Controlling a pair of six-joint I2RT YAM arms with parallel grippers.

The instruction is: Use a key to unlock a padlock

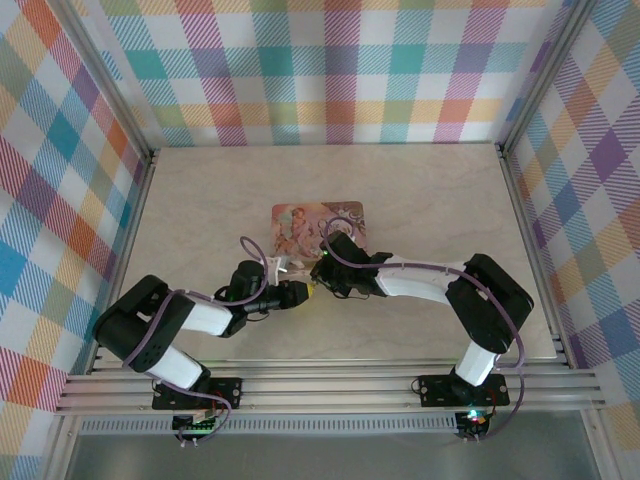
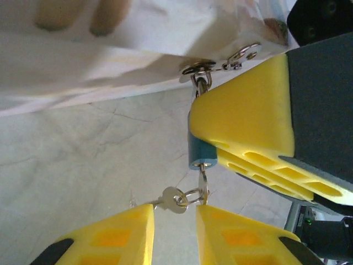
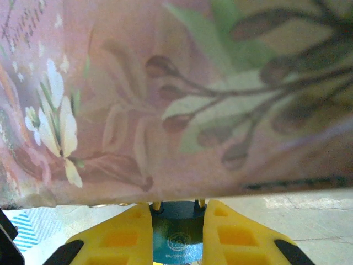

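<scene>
Padlock: the small blue padlock [image 2: 197, 152] hangs by its silver loop [image 2: 202, 84] from a clasp on the side of the pink tin [image 1: 318, 228]; its bottom points at the left claw.
Right claw: the right claw [image 3: 176, 208] is squeezed shut on the padlock's blue body; a yellow finger [image 3: 129, 232] presses on each side of it; it holds the padlock away from the tin's side.
Key: the little pale key [image 2: 174, 200] hangs on a small ring [image 2: 194, 194] just under the padlock; a thin metal bit runs from the padlock's bottom to the ring; I cannot tell if that bit is another key in the hole.
Left claw: the left claw [image 2: 175, 214] is open only a little; it holds nothing; its tips are just short of the key, on the side away from the padlock.
Which way: from the left claw, the key is straight ahead at the mouth of the gap; the padlock is next in line behind it.
Long axis: the key lies sideways across the gap, round end by the ring, not pointing up at the padlock.
Nearer arm: the left arm is nearer the key; the right arm is busy with the padlock.
Next move: I think the left claw has to pinch the key flat; a crooked pinch could let it swing off on its ring.
Table: the pale table [image 2: 83, 154] lies under the padlock.
</scene>
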